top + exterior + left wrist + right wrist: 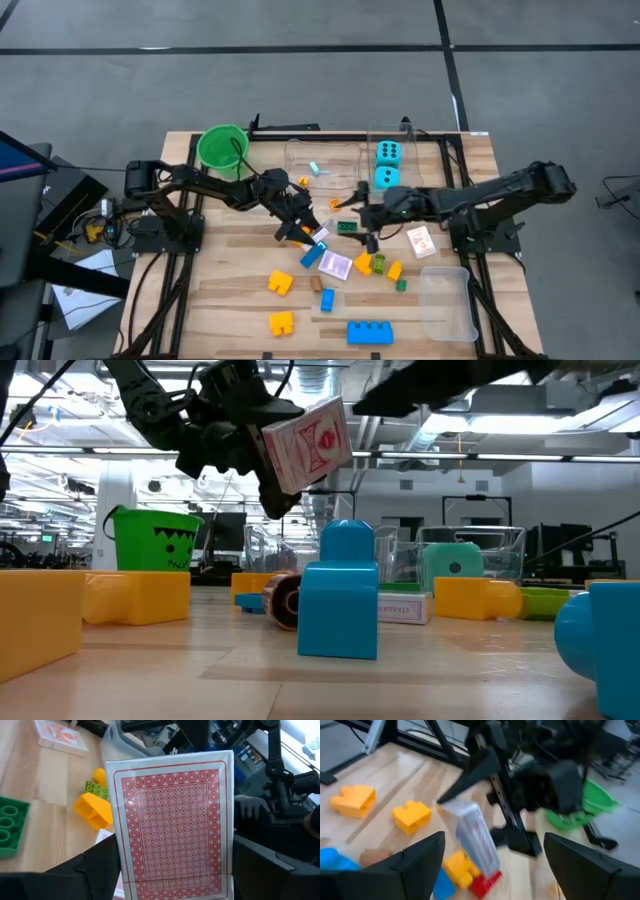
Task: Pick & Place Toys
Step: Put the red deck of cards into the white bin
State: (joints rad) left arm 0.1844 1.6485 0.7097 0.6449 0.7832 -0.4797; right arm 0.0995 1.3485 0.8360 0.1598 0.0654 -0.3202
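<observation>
Two hands sit mid-worktop [230,300]. Your left hand [305,232] grips a pack of playing cards [305,442] (red-patterned back, wrapped) by its edges, lifted clear of the wood. Your right hand [366,222] hovers just beside it with fingers spread, holding nothing. Loose blocks lie below: yellow ones [280,284], a long blue one [369,332]. Both cyan dice [388,153] seem to sit inside a clear tub [372,135] at the back right.

Glossy wrapped card pack [172,822], wooden table [240,290]
</observation>
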